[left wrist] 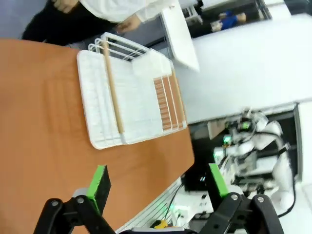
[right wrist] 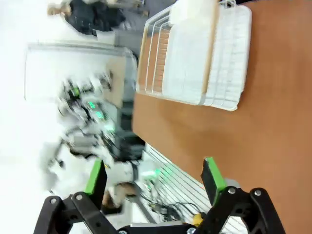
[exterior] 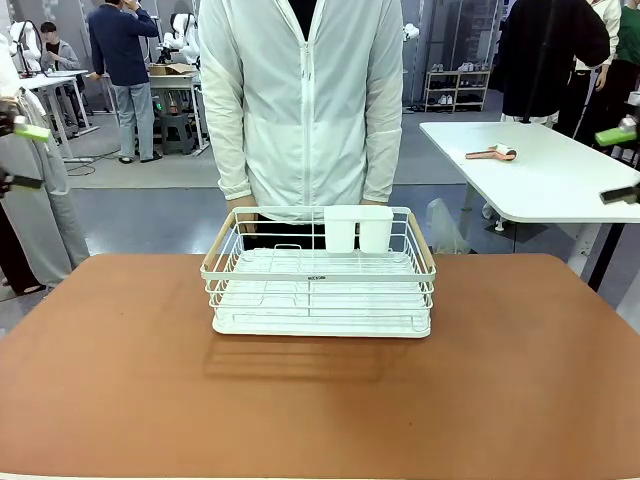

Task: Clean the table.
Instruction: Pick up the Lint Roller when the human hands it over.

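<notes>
1. At centre of the front view, taking up its near half, is the table (exterior: 320,420): reddish-brown top w/ rounded corners and a pale edge.
2. Mid-table, toward the far edge, sits a white wire rack (exterior: 320,290). It's upright, w/ tan wooden rails at its left & right ends. A white holder (exterior: 358,228) hangs at the rack's far rim, right of centre.
3. Left gripper (left wrist: 158,178): fingers spread wide, nothing btwn them. It's raised off the table's left side, well apart from the rack.
4. Right gripper (right wrist: 153,174): fingers likewise spread, nothing clamped. It's raised off the table's right side, well apart from the rack.
5. Person (exterior: 300,100) in a white zip jacket stands at the far edge, just behind the rack, arms down. Hands are partly hidden by the rack; can't tell if they touch it.
6. Far right, beyond the table: white table (exterior: 540,185) w/ a pinkish tool (exterior: 492,153) lying on it.
</notes>
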Tool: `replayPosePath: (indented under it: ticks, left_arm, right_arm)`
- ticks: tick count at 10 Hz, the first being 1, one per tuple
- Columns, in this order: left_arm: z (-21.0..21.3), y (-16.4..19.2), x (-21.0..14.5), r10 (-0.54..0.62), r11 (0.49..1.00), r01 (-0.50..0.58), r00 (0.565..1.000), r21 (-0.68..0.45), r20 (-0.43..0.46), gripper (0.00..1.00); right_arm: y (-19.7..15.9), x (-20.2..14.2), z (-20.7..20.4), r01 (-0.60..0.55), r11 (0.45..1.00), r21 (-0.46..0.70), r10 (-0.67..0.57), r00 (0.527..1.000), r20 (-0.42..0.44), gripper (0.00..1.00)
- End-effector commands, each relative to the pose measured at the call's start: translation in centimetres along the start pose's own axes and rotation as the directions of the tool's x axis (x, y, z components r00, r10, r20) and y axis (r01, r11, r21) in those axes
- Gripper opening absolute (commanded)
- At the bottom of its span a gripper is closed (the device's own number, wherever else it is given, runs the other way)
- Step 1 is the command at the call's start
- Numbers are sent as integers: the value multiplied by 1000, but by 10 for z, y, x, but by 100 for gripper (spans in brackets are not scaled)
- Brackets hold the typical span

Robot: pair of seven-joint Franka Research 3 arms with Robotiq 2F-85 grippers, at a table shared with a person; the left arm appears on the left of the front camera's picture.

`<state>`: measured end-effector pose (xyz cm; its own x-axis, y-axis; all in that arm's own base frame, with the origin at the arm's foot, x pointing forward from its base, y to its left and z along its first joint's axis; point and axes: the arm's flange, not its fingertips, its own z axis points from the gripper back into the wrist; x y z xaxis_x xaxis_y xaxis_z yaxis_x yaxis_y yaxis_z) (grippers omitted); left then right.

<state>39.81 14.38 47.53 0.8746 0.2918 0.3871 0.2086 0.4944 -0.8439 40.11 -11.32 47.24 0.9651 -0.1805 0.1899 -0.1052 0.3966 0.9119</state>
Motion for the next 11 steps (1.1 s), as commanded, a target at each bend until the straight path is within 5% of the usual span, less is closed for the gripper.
replayPosePath:
  ticks: [1, 11]
  left_arm:
    - [23, 14, 8, 28, 998, -24, 997, -53, 68, 100]
    - [42, 27, 1, 87, 995, -81, 990, -55, 110, 100]
  right_arm:
    - [-23, 6, 9, 89, 996, 30, -90, 995, 46, 100]
    - [-49, 0, 18, 151, 988, 29, -153, 987, 55, 100]
